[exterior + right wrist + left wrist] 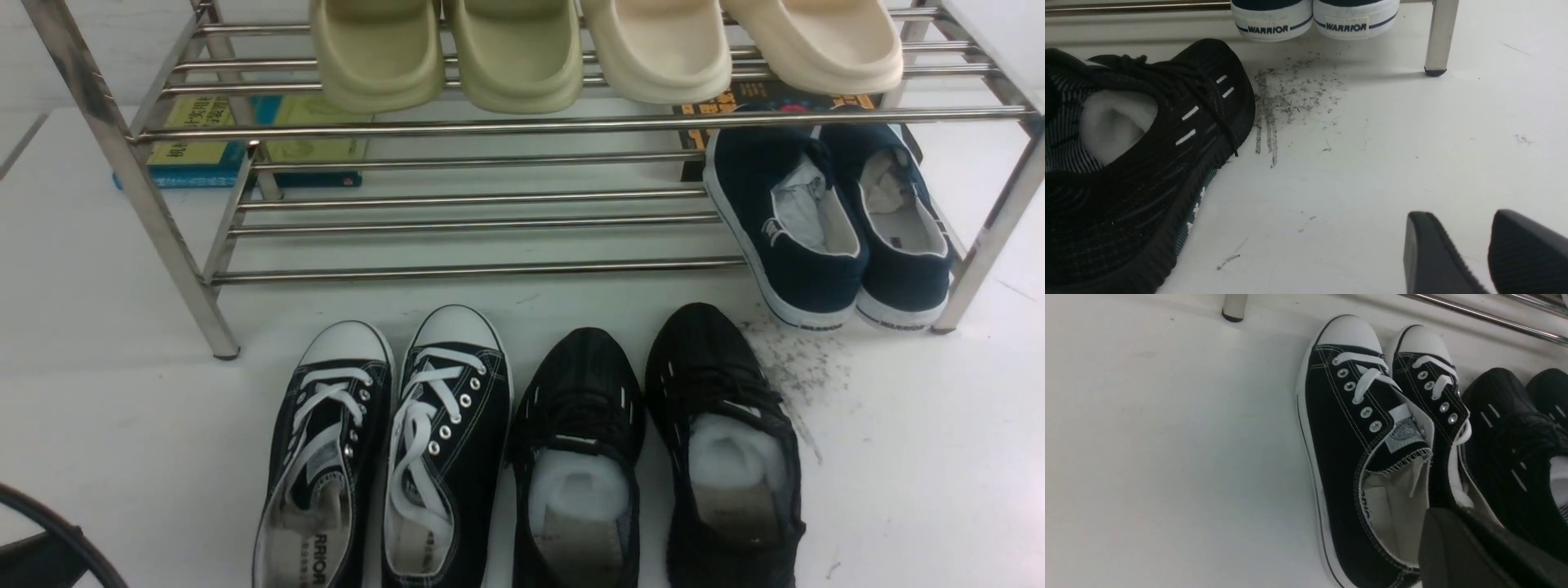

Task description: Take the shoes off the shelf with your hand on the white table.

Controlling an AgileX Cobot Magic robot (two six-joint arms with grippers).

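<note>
Farthest left, the left hand [1453,543] hangs well above the table, out to the left of the canvas shoes [433,425]. Its fingers look pressed together into one dark mass, though I can't tell whether they pinch any canvas. The pair already stands side by side on the white worktop [898,457], toes toward the shelf [457,269] and clear of its front rod, so I'd judge the letting-go to be over. The hand should stay clear of them, so nothing snags a lace or collar and drags a shoe askew. Next come the black mesh sneakers [718,384], just beside the pair, so sideways swings are unwise. The navy slip-ons [816,237] remain on the lower tier. Farthest right, the right hand [1457,220] hovers spread and empty.
</note>
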